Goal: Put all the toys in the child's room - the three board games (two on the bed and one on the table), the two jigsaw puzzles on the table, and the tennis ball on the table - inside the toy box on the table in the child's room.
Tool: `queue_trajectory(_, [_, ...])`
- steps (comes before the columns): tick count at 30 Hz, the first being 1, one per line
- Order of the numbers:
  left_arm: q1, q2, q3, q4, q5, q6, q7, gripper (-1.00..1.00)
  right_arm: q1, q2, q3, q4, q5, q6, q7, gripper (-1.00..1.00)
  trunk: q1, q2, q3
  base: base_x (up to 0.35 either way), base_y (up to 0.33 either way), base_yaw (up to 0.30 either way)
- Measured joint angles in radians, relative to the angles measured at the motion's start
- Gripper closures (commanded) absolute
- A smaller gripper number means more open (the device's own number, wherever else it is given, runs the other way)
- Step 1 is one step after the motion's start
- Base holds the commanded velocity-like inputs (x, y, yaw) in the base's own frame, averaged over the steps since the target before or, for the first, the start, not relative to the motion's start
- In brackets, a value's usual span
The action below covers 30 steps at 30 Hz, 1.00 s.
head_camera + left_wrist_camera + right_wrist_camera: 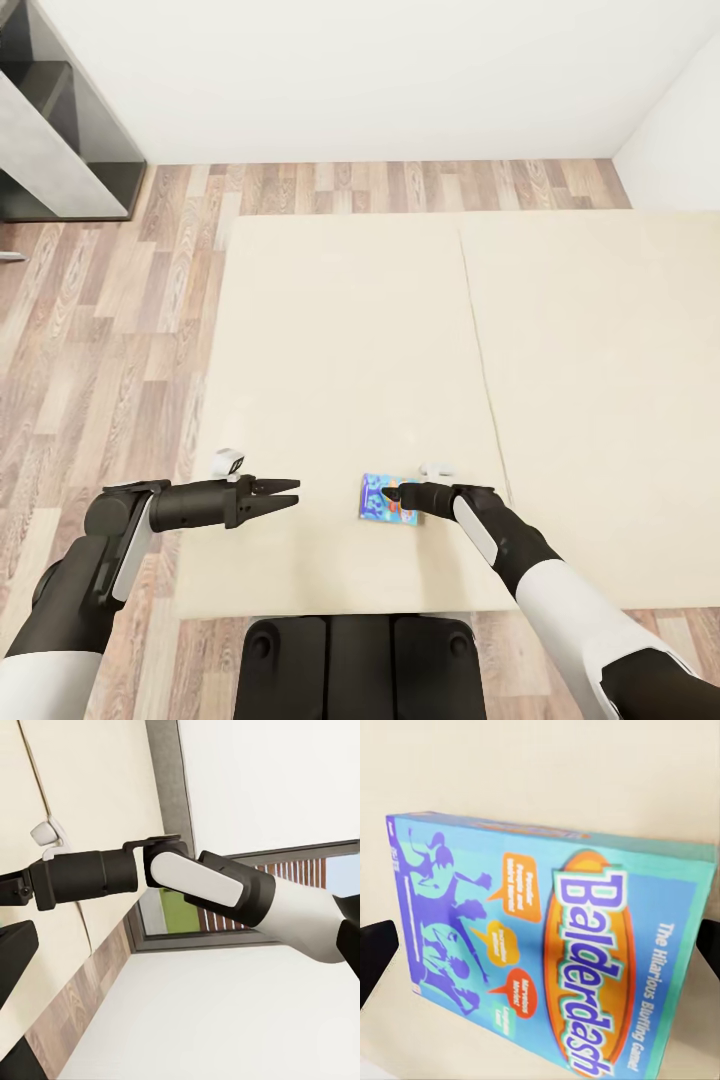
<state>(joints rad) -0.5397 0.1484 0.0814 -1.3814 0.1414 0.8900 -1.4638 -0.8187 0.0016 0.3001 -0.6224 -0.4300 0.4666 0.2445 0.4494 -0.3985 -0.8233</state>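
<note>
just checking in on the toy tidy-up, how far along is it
Early or midway; nothing here shows a toy boxed. In hand: the right tool is at the small blue board game, lettered Balderdash in the right wrist view, lying on the bed; fingertips flank it, grip not confirmed. The left tool hovers open and empty. Left: lift this game and take it to the toy box.

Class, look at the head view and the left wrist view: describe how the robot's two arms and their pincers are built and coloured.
Each arm has glossy white shells on black joints and ends in a matt black cylindrical forearm. The left pincer has two slim black tapered fingers; the right pincer is black too. A small white block sits beside each wrist. No cables show.
</note>
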Motion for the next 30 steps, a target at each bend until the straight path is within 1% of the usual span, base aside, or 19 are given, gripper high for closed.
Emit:
queue_trajectory(15, [0.000, 0.000, 0.000, 0.001, 0.001, 0.000, 0.000, -1.00, 0.000, 0.000, 0.000, 0.000, -0.001, 0.002, 0.000, -1.00, 0.000, 0.000, 0.000, 0.000, 0.049, 0.000])
queue_trajectory(30, [0.000, 0.000, 0.000, 0.001, 0.001, 0.000, 0.000, -1.00, 0.000, 0.000, -0.001, 0.006, -0.002, 0.018, -0.002, -1.00, 0.000, 0.000, 0.000, 0.000, 0.005, 0.000])
